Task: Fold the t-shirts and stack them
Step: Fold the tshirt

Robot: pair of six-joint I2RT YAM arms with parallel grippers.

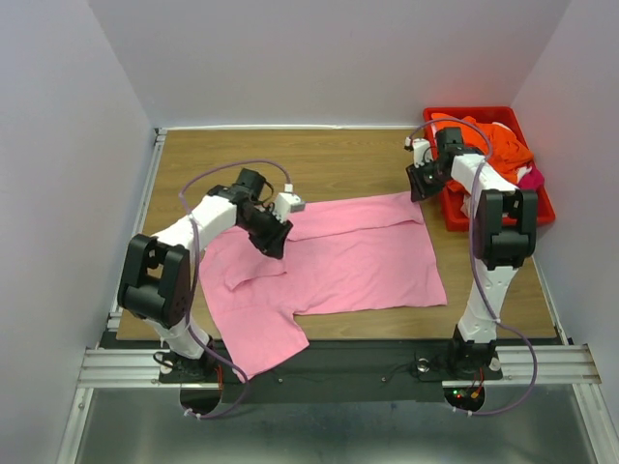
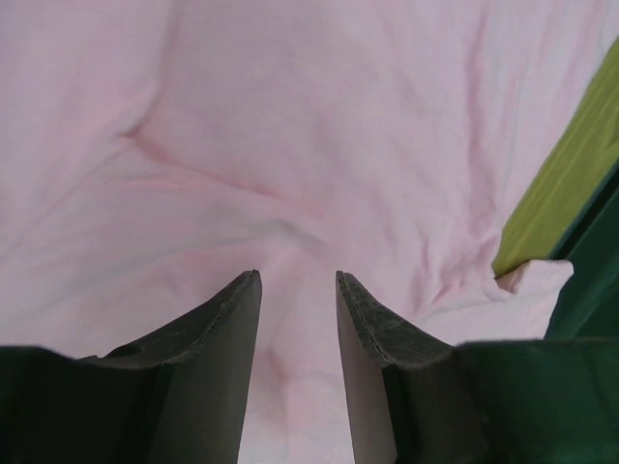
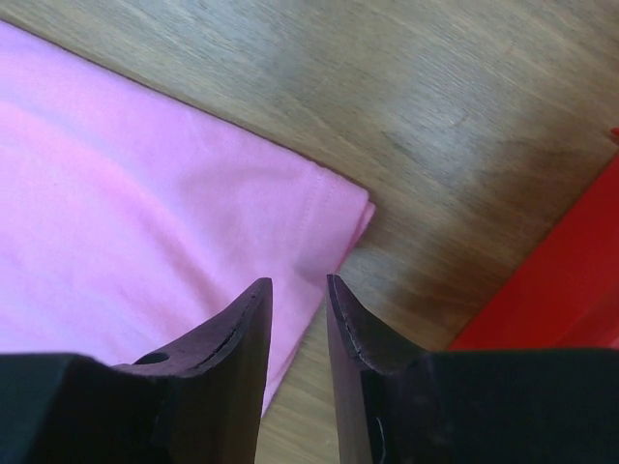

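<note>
A light pink t-shirt (image 1: 358,256) lies spread on the wooden table (image 1: 338,159). Its far edge is folded over, and one sleeve (image 1: 261,343) hangs over the near edge. My left gripper (image 1: 274,240) is low over the shirt's left part. In the left wrist view it (image 2: 298,275) is open, with wrinkled pink cloth (image 2: 290,116) under the gap. My right gripper (image 1: 418,186) is at the shirt's far right corner. In the right wrist view it (image 3: 299,280) is open over the hemmed edge of the shirt (image 3: 126,213). An orange shirt (image 1: 498,140) and a magenta one (image 1: 534,179) lie in the bin.
A red plastic bin (image 1: 469,111) stands at the back right, just right of my right gripper; it also shows in the right wrist view (image 3: 571,280). Bare wood (image 3: 464,116) lies beyond the shirt. White walls close in the table on three sides.
</note>
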